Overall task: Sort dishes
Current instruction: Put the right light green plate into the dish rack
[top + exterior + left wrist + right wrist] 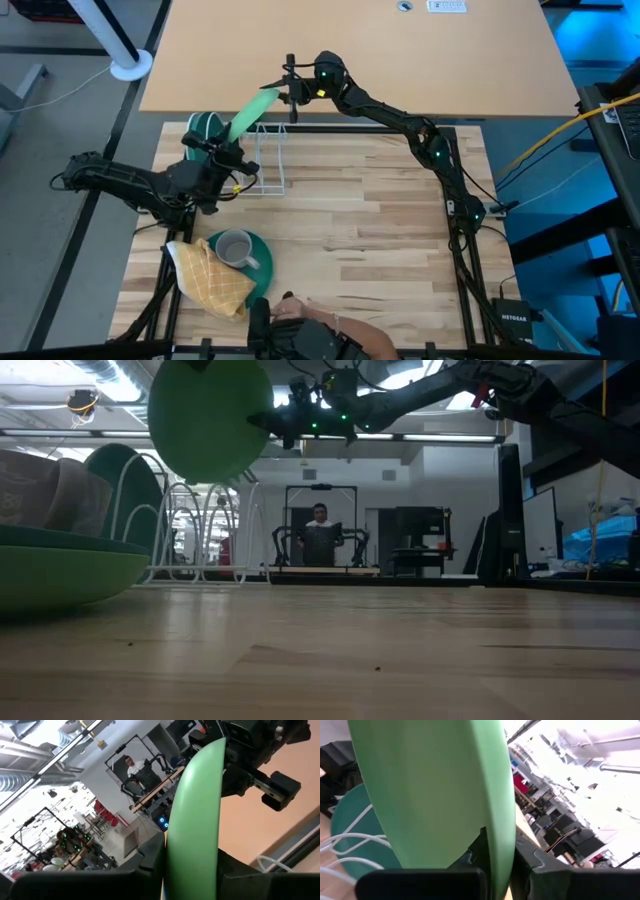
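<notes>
The wooden surface point(380, 230) lay bare across its middle and right side in the high view, plenty of open room there, while everything crowded the left edge and far-left corner. Up above that corner, a light green plate point(250, 115) hung in the air on edge, over the white wire rack point(270, 160), gripped from both ends. The left tool point(228, 152) had its fingers pinched narrow on the plate's near rim; in the left wrist view the plate point(197, 820) rose straight out from between them. The right tool point(290, 90), reaching in over the surface's far edge, was clamped narrow on the opposite rim, and the right wrist view showed the plate point(435, 795) filling the frame between its dark fingers. From the low view the plate point(210, 415) floated clear above the rack point(200, 530), nothing touching. A teal plate point(203, 128) stood upright in the rack's far-left end, just beside the left arm. Near the front-left edge, another teal plate point(262, 262) lay flat with a small grey mug point(234, 248) sitting on it, and a yellow checked cloth point(212, 278) draped over its left part. A person's hand point(300, 310) rested at the front edge, and another person point(320, 535) stood far back in the room
</notes>
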`<action>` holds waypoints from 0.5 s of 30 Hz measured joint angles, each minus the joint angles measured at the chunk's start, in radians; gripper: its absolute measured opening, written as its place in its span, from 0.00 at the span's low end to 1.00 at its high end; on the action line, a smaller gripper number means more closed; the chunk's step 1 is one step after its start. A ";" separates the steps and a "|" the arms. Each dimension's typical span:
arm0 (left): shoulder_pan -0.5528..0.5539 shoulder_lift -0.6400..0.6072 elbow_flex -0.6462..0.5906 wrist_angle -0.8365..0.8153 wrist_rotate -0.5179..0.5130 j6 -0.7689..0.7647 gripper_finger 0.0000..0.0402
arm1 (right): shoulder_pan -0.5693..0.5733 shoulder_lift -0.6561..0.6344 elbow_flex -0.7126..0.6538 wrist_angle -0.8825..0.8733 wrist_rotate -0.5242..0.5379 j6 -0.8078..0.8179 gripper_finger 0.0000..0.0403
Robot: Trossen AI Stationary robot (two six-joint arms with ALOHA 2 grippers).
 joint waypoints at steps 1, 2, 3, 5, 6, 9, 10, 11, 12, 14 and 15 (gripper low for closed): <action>0.000 0.000 0.000 0.010 0.001 0.016 0.18 | 0.000 0.000 0.000 0.003 -0.002 0.000 0.09; -0.001 0.000 0.000 0.014 0.001 0.029 0.18 | 0.000 0.000 0.000 0.004 -0.004 0.000 0.09; -0.001 0.000 0.000 0.024 0.001 0.040 0.18 | 0.000 0.000 0.000 0.005 -0.004 0.000 0.09; -0.001 0.000 0.000 0.032 0.002 0.058 0.18 | 0.000 0.000 0.000 0.011 -0.006 0.000 0.09; -0.001 0.000 0.000 0.032 0.002 0.063 0.18 | 0.000 0.000 0.000 0.015 -0.006 0.000 0.09; -0.001 0.000 0.000 0.031 0.003 0.074 0.18 | 0.000 0.000 0.000 0.036 -0.007 -0.001 0.09; -0.001 0.000 0.000 0.030 0.003 0.073 0.18 | 0.000 0.000 0.000 0.038 -0.008 -0.001 0.09; -0.001 0.000 0.000 0.030 0.003 0.070 0.18 | 0.000 0.000 0.000 0.039 -0.008 -0.001 0.09; -0.001 0.000 0.000 0.029 0.003 0.067 0.18 | 0.000 0.000 0.000 0.039 -0.009 -0.001 0.09; -0.001 0.000 0.000 0.028 0.003 0.067 0.18 | 0.000 0.000 0.000 0.033 -0.010 -0.004 0.09; -0.001 0.000 0.000 0.027 0.003 0.066 0.18 | 0.000 0.000 0.000 0.028 -0.011 -0.007 0.09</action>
